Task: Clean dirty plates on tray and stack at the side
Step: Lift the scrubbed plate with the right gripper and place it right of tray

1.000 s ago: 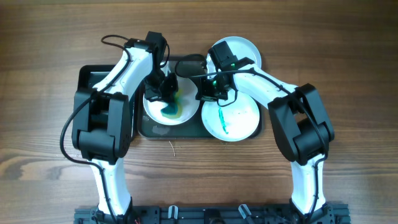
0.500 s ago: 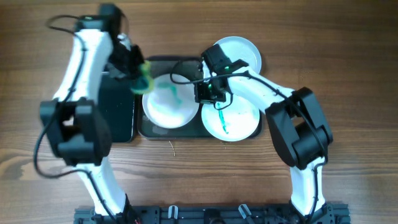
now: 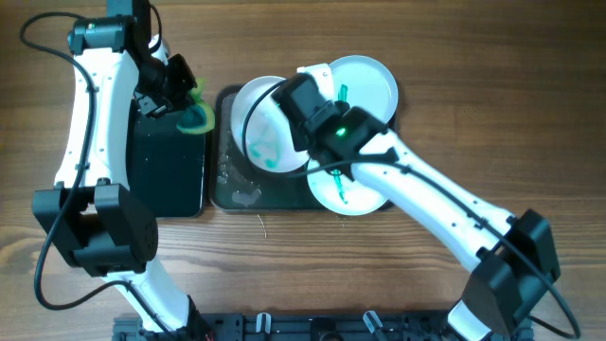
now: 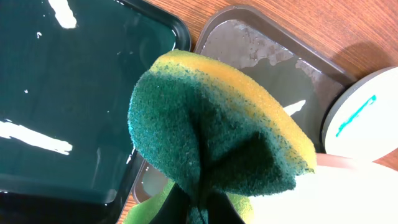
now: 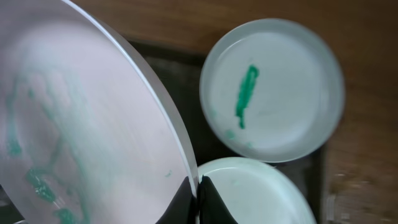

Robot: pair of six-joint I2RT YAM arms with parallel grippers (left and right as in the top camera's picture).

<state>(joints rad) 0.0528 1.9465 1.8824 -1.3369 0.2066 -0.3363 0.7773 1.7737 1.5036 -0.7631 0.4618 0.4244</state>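
My right gripper [image 3: 301, 142] is shut on the rim of a white plate [image 3: 262, 128] with teal smears and holds it tilted above the grey-green tray [image 3: 237, 185]; the plate fills the left of the right wrist view [image 5: 74, 137], pinched between the fingers [image 5: 199, 193]. A second white plate with a teal streak [image 3: 343, 189] lies on the tray at right, partly hidden by the arm. A third white plate [image 3: 369, 80] with a green streak lies at the tray's far right corner [image 5: 273, 87]. My left gripper [image 3: 180, 104] is shut on the green-yellow sponge [image 4: 211, 137] over the black tray's far right corner.
The glossy black tray [image 3: 166, 170] lies left of the grey-green tray, also in the left wrist view [image 4: 68, 106]. Wet film shows on the grey-green tray's floor [image 4: 267, 62]. Bare wooden table [image 3: 530, 114] surrounds both trays.
My right gripper has lifted the smeared white plate off the tray and tilted it. My left gripper has carried the sponge left and back, off the plate and over the black tray.
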